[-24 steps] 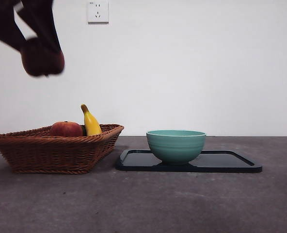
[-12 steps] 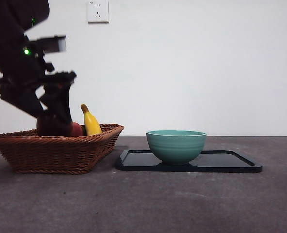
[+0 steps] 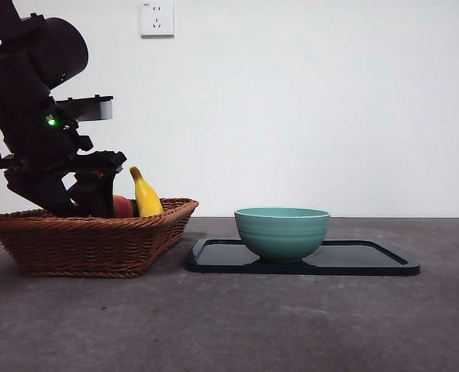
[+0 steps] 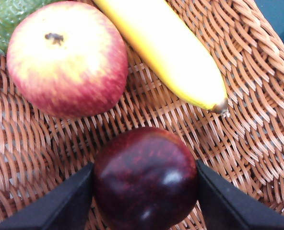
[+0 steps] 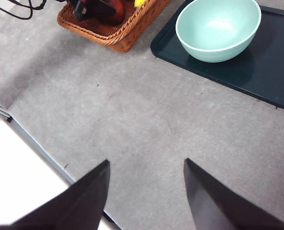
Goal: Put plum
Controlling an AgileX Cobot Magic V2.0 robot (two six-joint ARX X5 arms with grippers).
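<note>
Left gripper (image 4: 144, 184) holding the plum (image 4: 145, 177) down inside the basket (image 3: 90, 244).

Its two jaws are pressing the plum's sides — the fruit is sitting at the wicker floor, just beside the apple (image 4: 67, 57) and banana (image 4: 166, 52). The right gripper (image 5: 147, 191) is hanging open over the bare surface (image 5: 147, 115), holding nothing — bowl (image 5: 218, 28) and tray (image 5: 271, 72) lying beyond.

This looks like a robotics lab test bench. A bare white wall (image 3: 330, 101) with one power socket (image 3: 157, 18) backs a grey felt-covered tabletop (image 3: 237, 318). Black cables (image 5: 22, 8) trail near its edge.
</note>
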